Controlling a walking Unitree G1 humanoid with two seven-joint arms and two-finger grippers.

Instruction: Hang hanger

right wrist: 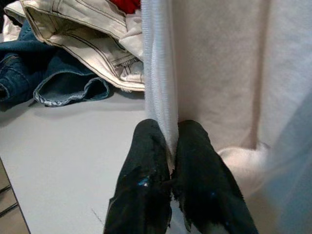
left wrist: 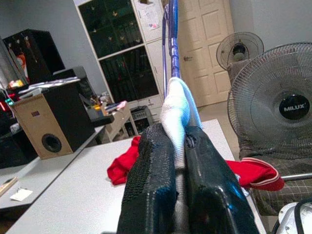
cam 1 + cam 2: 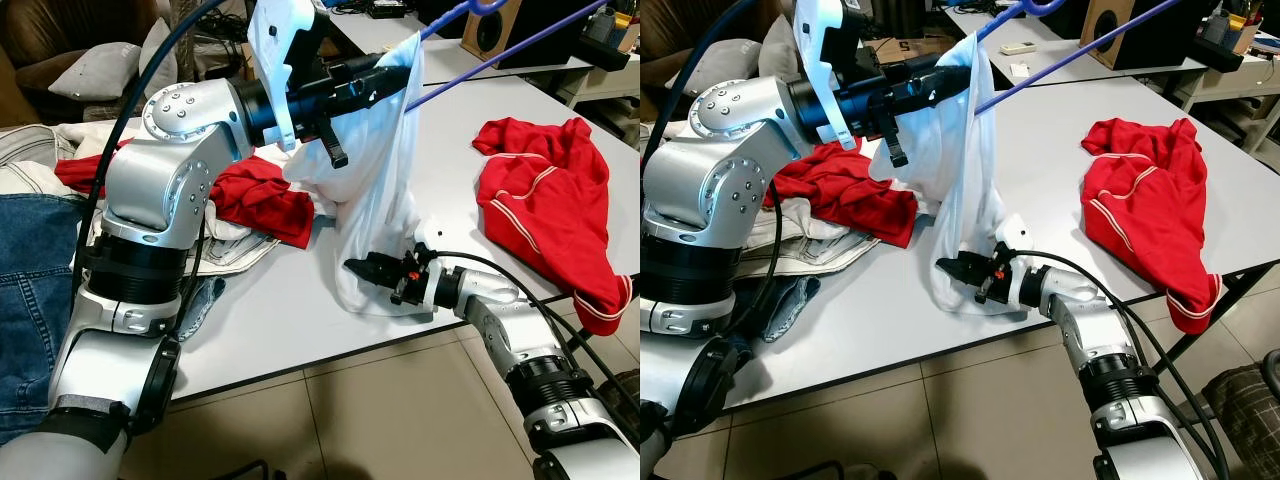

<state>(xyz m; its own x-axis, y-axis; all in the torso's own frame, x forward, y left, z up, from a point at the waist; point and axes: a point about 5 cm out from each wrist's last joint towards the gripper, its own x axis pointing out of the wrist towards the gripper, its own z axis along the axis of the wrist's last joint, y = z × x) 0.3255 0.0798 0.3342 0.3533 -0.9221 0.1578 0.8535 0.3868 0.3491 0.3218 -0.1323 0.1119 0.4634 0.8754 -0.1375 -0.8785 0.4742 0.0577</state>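
Above a white counter (image 3: 300,320), the left hand (image 3: 385,75) pinches the top of a white garment (image 3: 375,190) against a purple hanger (image 3: 500,55), lifted high. Lower down, the right hand (image 3: 365,268) clamps tight on the garment's hem just over the counter. Nearby lie a red shirt (image 3: 545,200), a red cloth (image 3: 255,200) and jeans (image 3: 35,270).
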